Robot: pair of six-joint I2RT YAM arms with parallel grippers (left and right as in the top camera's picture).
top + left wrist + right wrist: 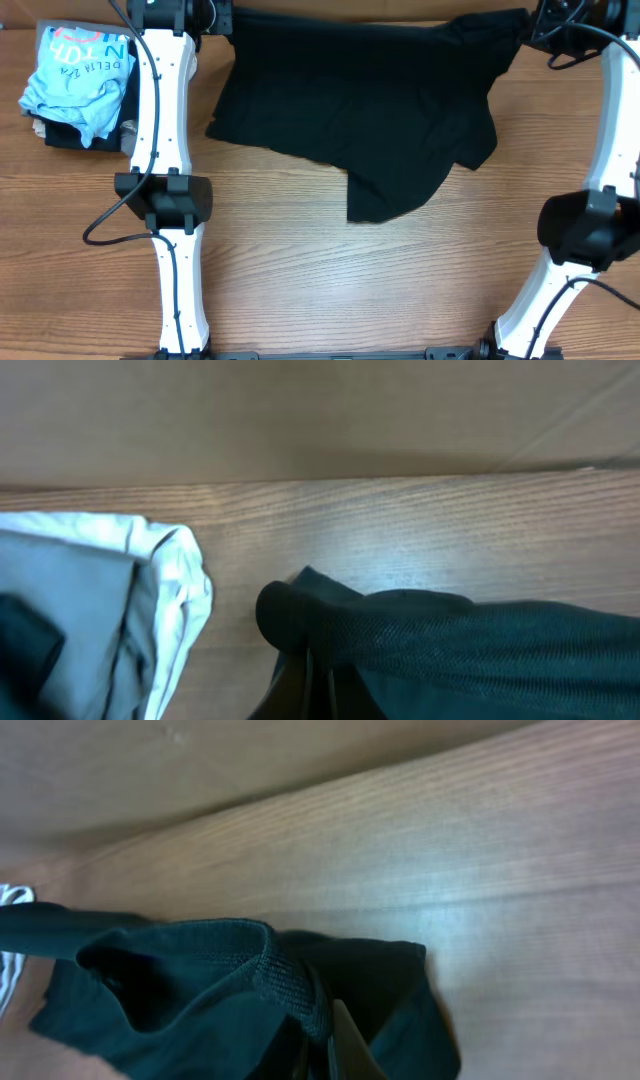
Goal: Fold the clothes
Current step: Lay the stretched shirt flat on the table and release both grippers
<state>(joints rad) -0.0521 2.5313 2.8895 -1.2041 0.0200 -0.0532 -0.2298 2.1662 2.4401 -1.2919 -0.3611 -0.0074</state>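
The black garment [370,95] is held up by its far edge, stretched between my grippers over the far middle of the table, with a flap hanging toward the front. My left gripper [222,18] is shut on its far left corner; the left wrist view shows the fingers [318,685] pinching a bunched fold of black fabric [450,640]. My right gripper [528,25] is shut on the far right corner; the right wrist view shows the fingers [335,1050] clamped on a ribbed black hem [290,975]. The white lettering and tag are hidden.
A light-blue T-shirt [80,70] with printed letters lies on a pile of folded garments at the far left; its pale cloth shows in the left wrist view [90,610]. The wooden table [330,290] runs to the front between both arms.
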